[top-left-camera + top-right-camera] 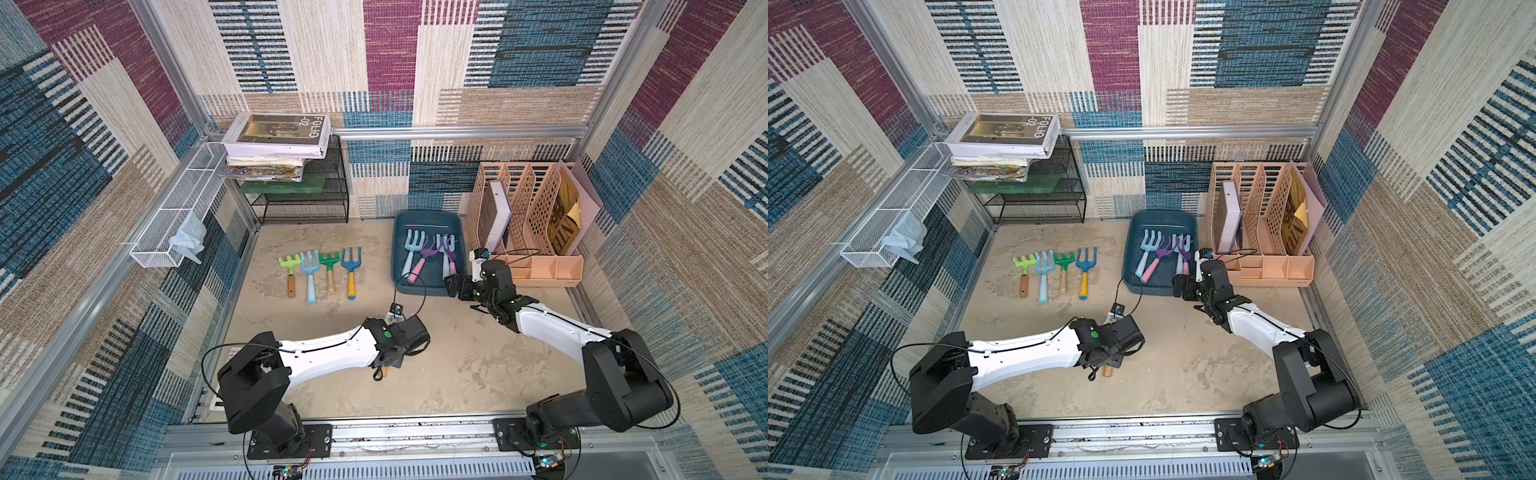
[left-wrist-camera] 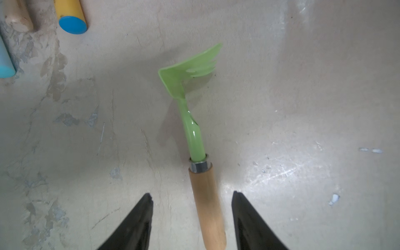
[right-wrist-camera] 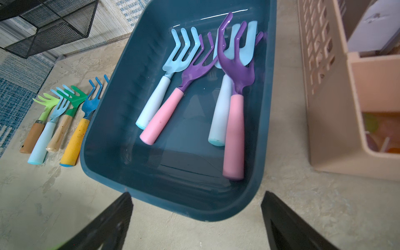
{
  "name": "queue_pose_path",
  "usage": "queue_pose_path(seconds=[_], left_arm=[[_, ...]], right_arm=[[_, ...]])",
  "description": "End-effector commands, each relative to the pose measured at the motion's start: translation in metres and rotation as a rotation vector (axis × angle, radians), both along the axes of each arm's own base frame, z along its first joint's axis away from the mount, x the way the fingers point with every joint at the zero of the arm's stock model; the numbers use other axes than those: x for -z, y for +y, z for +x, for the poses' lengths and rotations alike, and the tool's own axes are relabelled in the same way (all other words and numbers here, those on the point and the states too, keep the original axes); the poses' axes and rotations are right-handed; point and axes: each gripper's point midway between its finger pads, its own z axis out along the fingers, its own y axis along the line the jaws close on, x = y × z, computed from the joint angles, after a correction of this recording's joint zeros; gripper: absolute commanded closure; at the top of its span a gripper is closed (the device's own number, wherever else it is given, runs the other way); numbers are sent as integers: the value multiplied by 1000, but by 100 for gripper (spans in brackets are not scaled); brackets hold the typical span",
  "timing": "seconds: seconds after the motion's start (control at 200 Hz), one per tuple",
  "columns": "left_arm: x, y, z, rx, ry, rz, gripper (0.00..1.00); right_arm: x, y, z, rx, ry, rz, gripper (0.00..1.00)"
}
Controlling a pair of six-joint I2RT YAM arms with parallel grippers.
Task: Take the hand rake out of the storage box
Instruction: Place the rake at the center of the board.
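Observation:
The dark teal storage box (image 1: 397, 257) (image 1: 1128, 257) (image 3: 104, 129) sits at the back of the table and holds several hand rakes. Two are light blue with pale handles (image 3: 155, 101) and two are purple with pink handles (image 3: 234, 129). My right gripper (image 3: 197, 193) (image 1: 453, 286) stands open just outside the box's near rim, holding nothing. My left gripper (image 2: 192, 194) is open over the middle of the table. A light-green hand rake with a wooden handle (image 2: 194, 129) (image 1: 384, 371) lies on the table between its fingers, with a gap on each side.
Several more hand rakes (image 1: 320, 270) lie in a row on the table left of the box. A peach file organizer (image 1: 532, 216) stands right of the box. A black wire-mesh shelf (image 1: 303, 195) with books (image 1: 278, 133) is at the back left, beside a white wire basket (image 1: 174, 216).

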Motion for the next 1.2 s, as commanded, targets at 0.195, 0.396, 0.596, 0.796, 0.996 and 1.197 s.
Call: queue_pose_path(seconds=[0.195,0.396,0.596,0.796,0.996,1.197], left_arm=[[36,15,-6,-52,40,114,57],[38,16,-11,-54,53,27,90],[22,5,-23,78,138,-420,100],[19,23,-28,3,245,-737,100],[33,36,-28,-82,314,-716,82],[46,78,-19,-198,276,-494,53]], right_arm=[[-4,7,2,-18,-19,13,4],[-6,11,0,-28,-21,17,5],[-7,10,-1,-24,-26,12,4],[-5,9,1,-20,-21,7,4],[0,10,2,-24,-9,5,4],[4,12,3,-27,-2,3,4]])
